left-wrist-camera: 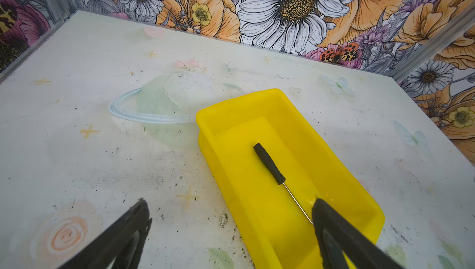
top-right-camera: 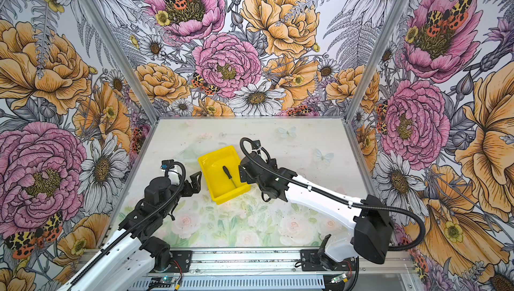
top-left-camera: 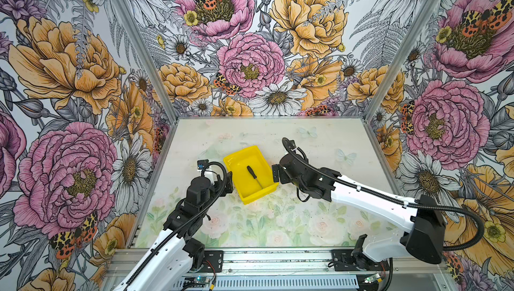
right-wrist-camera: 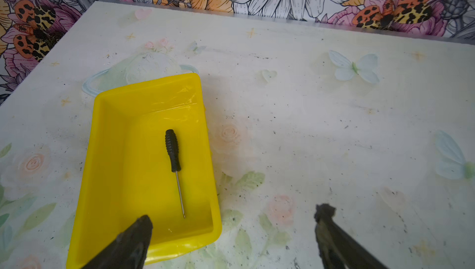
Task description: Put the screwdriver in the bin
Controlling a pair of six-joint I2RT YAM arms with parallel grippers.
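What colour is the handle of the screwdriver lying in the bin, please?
Black, with a ribbed grip; the screwdriver shows best in the right wrist view.

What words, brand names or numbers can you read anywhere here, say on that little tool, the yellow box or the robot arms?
There is no readable text in any view.
The screwdriver: plain black handle, no marking visible.
The bin: plain yellow, no label.
The left gripper and right gripper: bare black, no lettering.
The wall prints and table show only flowers, moths and butterflies.
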